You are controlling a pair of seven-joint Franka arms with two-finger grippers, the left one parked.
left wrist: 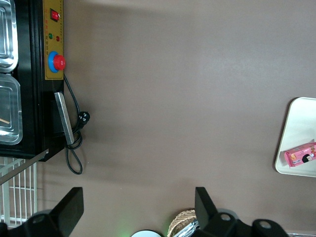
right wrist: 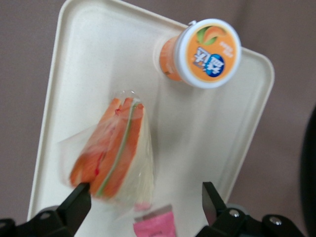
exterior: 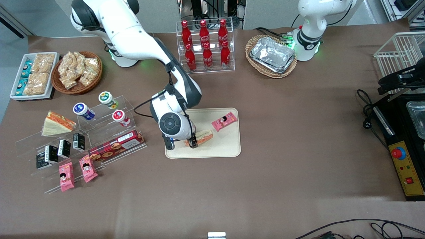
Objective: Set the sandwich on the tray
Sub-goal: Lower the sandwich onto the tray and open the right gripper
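Observation:
The sandwich [exterior: 203, 137], a clear-wrapped wedge with orange filling and a green line, lies on the cream-beige tray [exterior: 229, 146]. My right gripper [exterior: 192, 143] hovers low over the tray at the sandwich's end nearer the working arm's side. In the right wrist view the gripper [right wrist: 144, 192] is open, with its fingers [right wrist: 79, 197] spread wide. The sandwich [right wrist: 116, 148] lies flat on the tray [right wrist: 89, 59] below the fingers, nearer to one than to the other.
A pink snack pack [exterior: 224, 121] and an orange-lidded cup [right wrist: 205, 53] also sit on the tray. A similar wedge [exterior: 57, 123] and small goods stand on acrylic steps toward the working arm's end. A cola bottle rack [exterior: 206, 46] and a basket of foil trays [exterior: 272, 54] stand farther from the front camera.

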